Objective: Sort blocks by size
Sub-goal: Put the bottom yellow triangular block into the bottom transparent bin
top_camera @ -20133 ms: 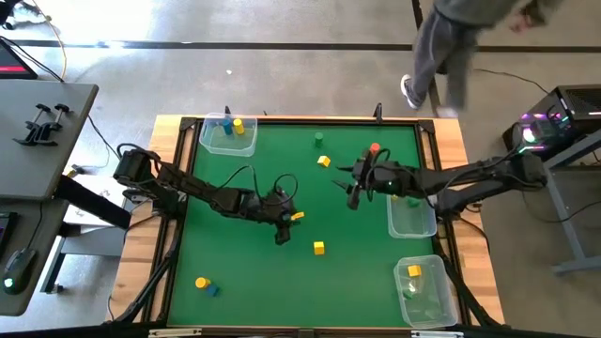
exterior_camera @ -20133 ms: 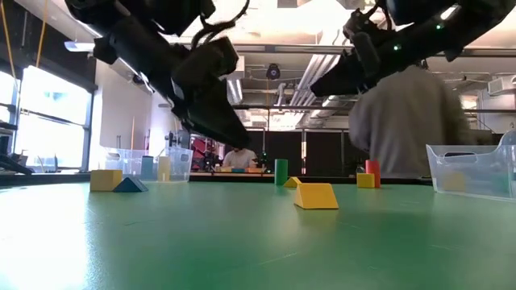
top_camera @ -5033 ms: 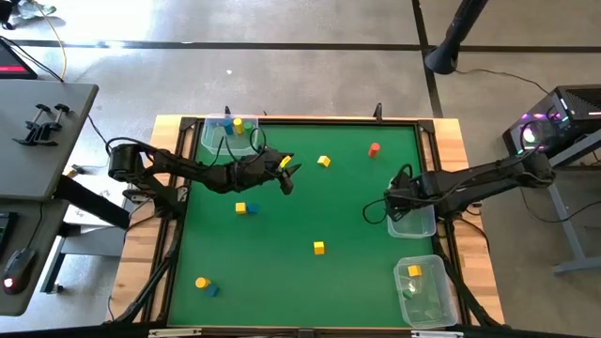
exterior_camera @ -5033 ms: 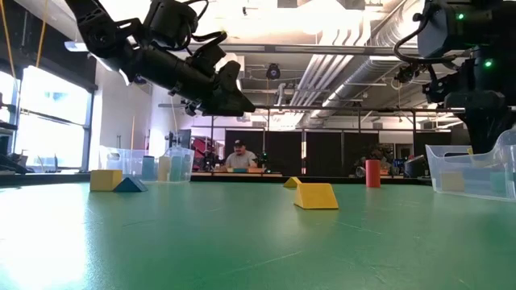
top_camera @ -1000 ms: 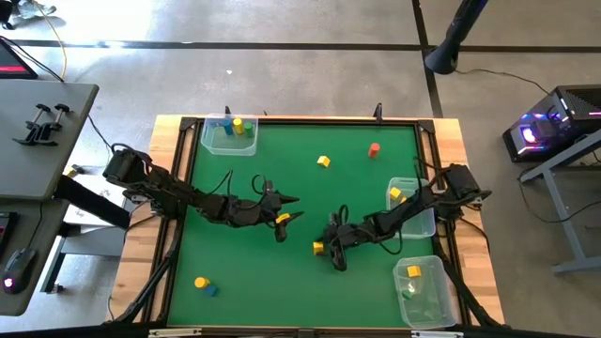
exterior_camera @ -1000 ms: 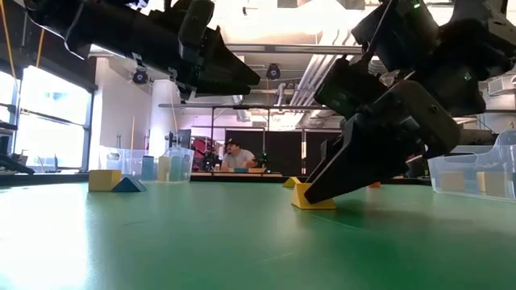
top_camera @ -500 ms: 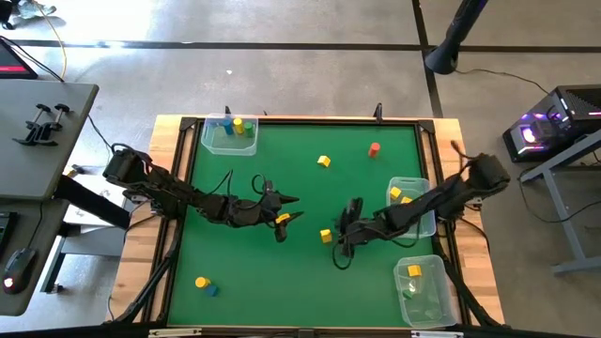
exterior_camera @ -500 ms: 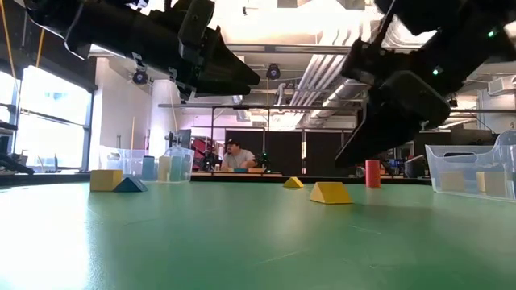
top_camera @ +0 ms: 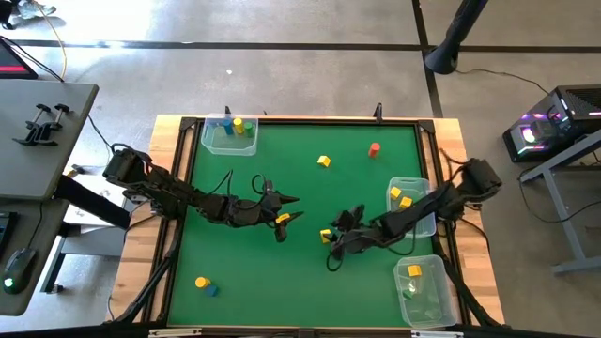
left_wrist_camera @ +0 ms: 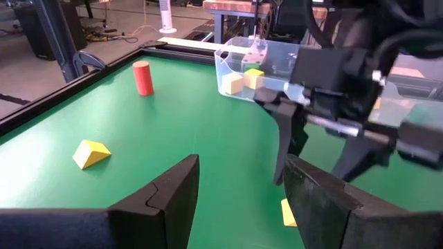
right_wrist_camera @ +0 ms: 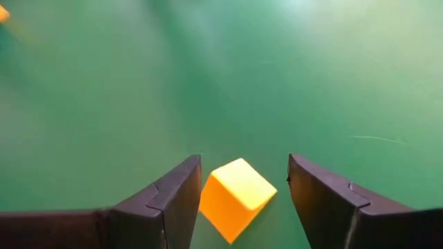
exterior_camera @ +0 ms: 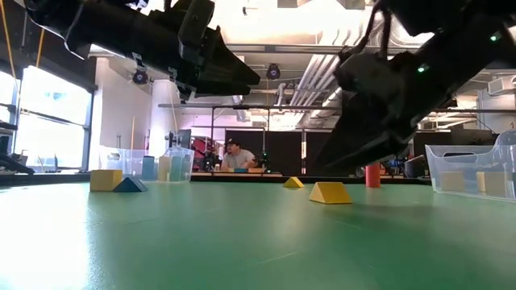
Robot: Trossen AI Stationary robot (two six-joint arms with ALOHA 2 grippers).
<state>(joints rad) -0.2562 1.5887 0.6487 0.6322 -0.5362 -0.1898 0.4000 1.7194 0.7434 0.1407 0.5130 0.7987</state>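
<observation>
Since half a second ago my right gripper (top_camera: 329,240) has dropped lower-centre, fingers spread wide around a yellow block (right_wrist_camera: 237,196) on the green mat (top_camera: 282,272) without touching it. My left gripper (top_camera: 289,208) hovers centre-left, open.

Right gripper (top_camera: 328,246) is low over the mat with a yellow block (right_wrist_camera: 235,196) sitting in the gap between its spread fingers – bare felt ahead of the tips. Left gripper (top_camera: 289,218) hangs just beside it, jaws apart, so the lane between the two claws is tight. Behind the right claw the arm lies across a clear tub (top_camera: 408,208), blocking that side. Beyond it – a yellow wedge (top_camera: 323,161) and red cylinder (top_camera: 374,149), well apart.
</observation>
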